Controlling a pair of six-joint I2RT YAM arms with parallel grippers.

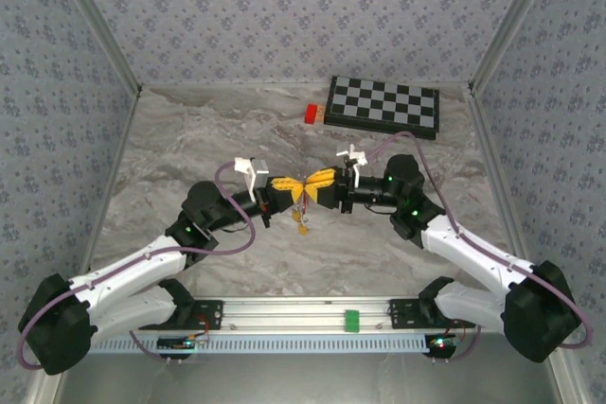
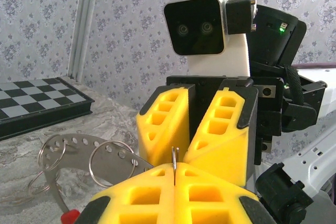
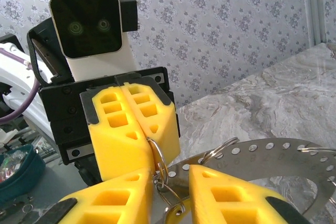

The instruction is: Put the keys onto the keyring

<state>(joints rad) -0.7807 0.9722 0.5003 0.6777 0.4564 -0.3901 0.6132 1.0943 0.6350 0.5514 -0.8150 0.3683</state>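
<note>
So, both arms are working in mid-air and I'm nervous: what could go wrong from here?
The left end effector pinches just the thin wire of a ring, which may slip or twist out. The right end effector has its jaws apart around linked rings, so closing could catch the wrong one. The keys dangle above the table; a slip drops them.

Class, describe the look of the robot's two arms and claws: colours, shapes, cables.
The left arm and right arm have white shells, black joints, small green lights and a purple cable looping alongside each. The left claw and right claw carry chunky yellow fingers with rectangular hollows on black mounts, under a white-and-black camera box.
</note>
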